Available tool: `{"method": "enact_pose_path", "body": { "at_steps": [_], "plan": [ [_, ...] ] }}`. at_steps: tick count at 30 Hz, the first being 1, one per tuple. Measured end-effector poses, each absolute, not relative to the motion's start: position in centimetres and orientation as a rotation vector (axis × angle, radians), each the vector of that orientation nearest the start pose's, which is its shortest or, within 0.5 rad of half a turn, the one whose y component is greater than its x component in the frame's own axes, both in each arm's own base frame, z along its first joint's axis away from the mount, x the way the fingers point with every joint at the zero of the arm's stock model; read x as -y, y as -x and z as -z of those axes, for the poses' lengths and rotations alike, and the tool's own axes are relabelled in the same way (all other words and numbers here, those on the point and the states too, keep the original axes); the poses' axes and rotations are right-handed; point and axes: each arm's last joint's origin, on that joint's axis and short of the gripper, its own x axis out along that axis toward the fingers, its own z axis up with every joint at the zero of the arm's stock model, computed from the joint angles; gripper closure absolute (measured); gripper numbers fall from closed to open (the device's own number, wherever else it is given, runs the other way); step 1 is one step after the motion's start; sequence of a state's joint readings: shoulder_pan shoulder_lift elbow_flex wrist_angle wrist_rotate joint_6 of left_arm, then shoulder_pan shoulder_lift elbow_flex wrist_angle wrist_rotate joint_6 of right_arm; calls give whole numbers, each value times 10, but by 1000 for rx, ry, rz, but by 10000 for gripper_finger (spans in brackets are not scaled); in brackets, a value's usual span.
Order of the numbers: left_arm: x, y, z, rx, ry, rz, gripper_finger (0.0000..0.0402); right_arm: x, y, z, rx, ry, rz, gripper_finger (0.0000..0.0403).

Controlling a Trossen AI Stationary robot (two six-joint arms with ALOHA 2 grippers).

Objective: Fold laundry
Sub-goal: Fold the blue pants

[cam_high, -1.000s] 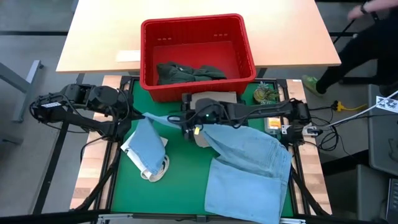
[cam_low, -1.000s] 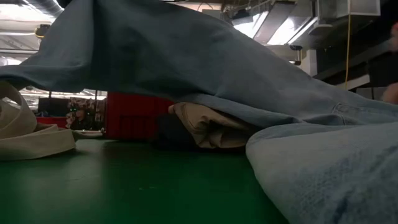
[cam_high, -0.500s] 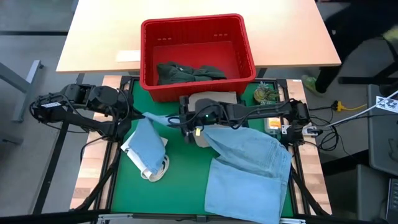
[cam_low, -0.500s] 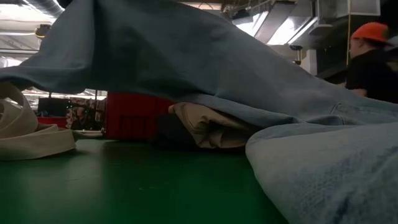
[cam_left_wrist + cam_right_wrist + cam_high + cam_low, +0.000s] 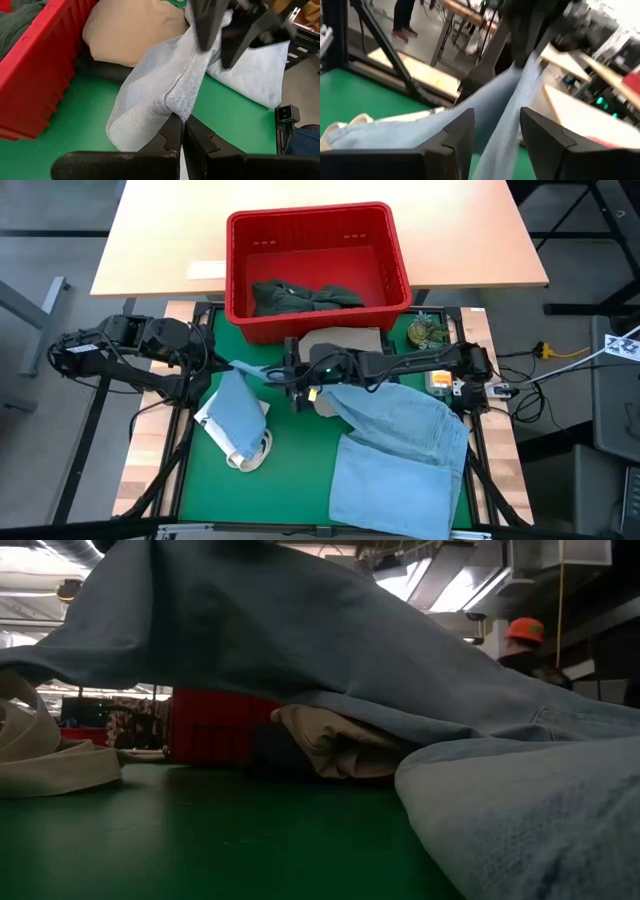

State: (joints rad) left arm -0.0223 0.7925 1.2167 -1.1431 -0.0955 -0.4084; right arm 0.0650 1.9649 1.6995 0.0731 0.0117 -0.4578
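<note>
A light blue garment (image 5: 400,455) lies spread at the table's near right. One part of it is lifted and stretched leftward to my left gripper (image 5: 228,366), which is shut on it. Another part (image 5: 235,410) hangs down onto the white tote bag (image 5: 250,455). My right gripper (image 5: 293,380) is open, with a finger on each side of the raised strip (image 5: 495,115). A beige piece (image 5: 345,340) lies under the strip by the red basket (image 5: 240,310), with a dark piece (image 5: 270,755) next to it. A dark green-grey piece (image 5: 305,295) lies inside the basket. My left gripper pinches a raised fold of the light blue garment (image 5: 182,107) between its two fingers, coming from the table's left and slanting down. The fold is lifted clear, and cloth runs from it to the part on the table. My right gripper stands astride the strip; I cannot tell whether its fingers touch it.
The red basket stands at the table's far edge, with a wooden table (image 5: 150,240) behind it. The green mat (image 5: 290,480) shows bare between the tote bag and the garment. A person in an orange cap (image 5: 525,635) is in the room beyond.
My right gripper has tipped a little and edged along the raised strip toward my left gripper, its fingers still apart. The garment and my left gripper have stayed as they were. A person has walked past in the room behind.
</note>
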Motion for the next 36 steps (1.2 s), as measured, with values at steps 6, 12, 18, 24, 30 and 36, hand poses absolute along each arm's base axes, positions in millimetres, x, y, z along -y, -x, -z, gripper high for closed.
{"method": "enact_pose_path", "body": {
  "at_steps": [6, 12, 18, 24, 30, 36],
  "plan": [
    [0, -106, -383, -693, 348, -216, 401, -27, -471, -311, -245, 465, 13, 245],
    [0, -106, -383, -692, 348, -215, 401, -25, -471, -309, -268, 468, 27, 289],
    [0, -106, -383, -693, 348, -215, 401, -22, -469, -304, -326, 475, 18, 391],
    [0, -106, -383, -697, 347, -216, 379, -22, -466, -312, -302, 474, 24, 387],
    [-1, -103, -381, -731, 335, -245, 313, -22, -458, -330, -259, 501, 31, 389],
    [-1, -107, -371, -775, 331, -250, 262, -21, -451, -344, -226, 523, 36, 397]
  ]
}}
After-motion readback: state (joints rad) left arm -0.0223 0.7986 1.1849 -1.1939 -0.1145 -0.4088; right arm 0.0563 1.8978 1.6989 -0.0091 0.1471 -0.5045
